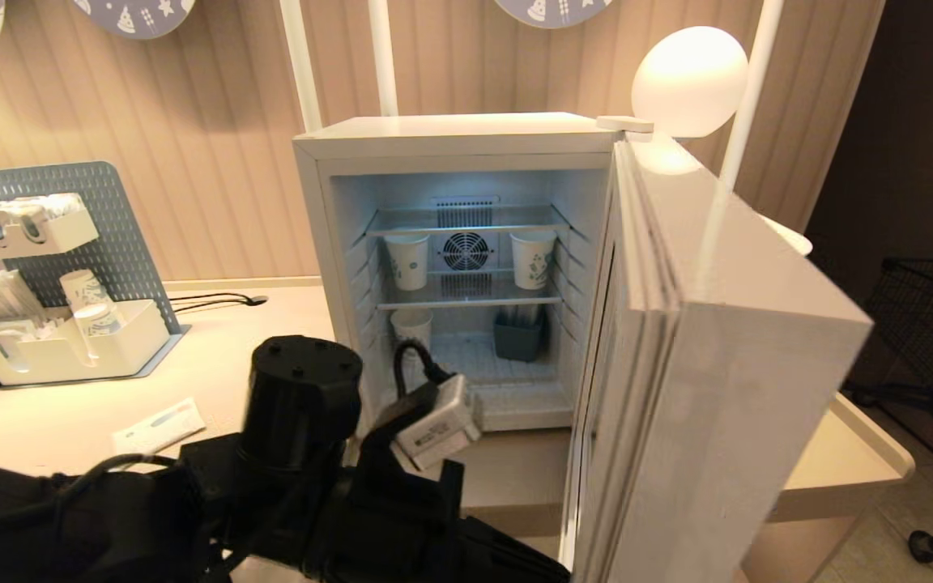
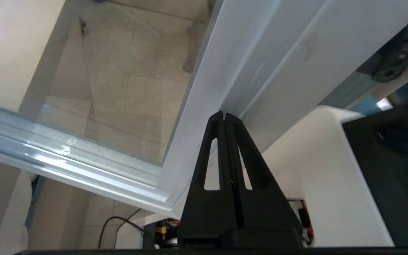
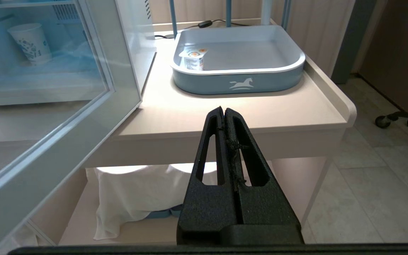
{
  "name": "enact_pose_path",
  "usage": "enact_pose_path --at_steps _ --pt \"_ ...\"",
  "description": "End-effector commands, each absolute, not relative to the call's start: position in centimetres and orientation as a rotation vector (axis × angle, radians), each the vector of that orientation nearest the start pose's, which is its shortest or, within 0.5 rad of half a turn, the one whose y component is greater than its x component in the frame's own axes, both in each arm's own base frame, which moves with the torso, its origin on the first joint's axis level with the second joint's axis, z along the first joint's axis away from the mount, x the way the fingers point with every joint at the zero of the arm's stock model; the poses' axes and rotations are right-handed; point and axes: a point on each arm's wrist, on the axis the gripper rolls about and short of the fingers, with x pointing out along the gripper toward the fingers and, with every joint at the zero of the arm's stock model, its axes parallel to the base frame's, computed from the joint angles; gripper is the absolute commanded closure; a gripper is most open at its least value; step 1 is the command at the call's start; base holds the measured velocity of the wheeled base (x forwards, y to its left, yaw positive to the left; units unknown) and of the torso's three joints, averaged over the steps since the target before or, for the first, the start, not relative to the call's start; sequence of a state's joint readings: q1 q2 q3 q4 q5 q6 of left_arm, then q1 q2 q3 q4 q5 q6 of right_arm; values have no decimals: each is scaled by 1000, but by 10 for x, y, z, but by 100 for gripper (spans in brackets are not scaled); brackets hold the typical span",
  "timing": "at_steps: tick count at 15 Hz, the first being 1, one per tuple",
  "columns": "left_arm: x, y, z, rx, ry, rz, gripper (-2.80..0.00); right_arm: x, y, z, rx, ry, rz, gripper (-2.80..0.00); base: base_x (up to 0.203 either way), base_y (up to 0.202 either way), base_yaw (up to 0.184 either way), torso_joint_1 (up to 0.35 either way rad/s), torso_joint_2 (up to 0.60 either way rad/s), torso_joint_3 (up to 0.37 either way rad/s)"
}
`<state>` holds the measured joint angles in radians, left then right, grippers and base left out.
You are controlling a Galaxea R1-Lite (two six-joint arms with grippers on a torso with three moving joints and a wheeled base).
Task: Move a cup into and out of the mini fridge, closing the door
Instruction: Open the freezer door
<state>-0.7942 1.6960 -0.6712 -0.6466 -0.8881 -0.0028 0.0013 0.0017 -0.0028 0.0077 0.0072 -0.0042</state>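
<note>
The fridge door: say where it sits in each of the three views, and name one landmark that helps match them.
Head view: the door stands open on the right, hinged at the fridge's right edge, seen edge-on.
Left wrist view: the door's white inner rim and glass fill the upper picture, just beyond the shut left gripper.
Right wrist view: the door is at the picture's left.
Shared landmark: the door's glass window.

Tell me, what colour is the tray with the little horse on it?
Blue-grey, with a white horse; the tray shows best in the right wrist view.
</note>
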Motion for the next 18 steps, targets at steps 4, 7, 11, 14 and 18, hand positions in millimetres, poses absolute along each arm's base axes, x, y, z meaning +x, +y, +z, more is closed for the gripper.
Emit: enact_pose_path --at_steps 4,7,11,14,18 --pt "152 -250 150 37 432 -1752 0 -23 0 75 -5 11 9 0 0 0 0 0 0 0" --pt "126 -261 149 63 438 -1845 0 -23 0 75 -5 11 9 0 0 0 0 0 0 0" --pt "97 -281 150 91 434 -1958 0 -23 0 75 -5 11 9 0 0 0 0 0 0 0" --pt "78 -291 146 133 431 -1932 0 -23 0 75 -6 11 9 0 0 0 0 0 0 0" --pt "86 -273 145 163 402 -1794 0 -23 0 75 -5 11 9 0 0 0 0 0 0 0"
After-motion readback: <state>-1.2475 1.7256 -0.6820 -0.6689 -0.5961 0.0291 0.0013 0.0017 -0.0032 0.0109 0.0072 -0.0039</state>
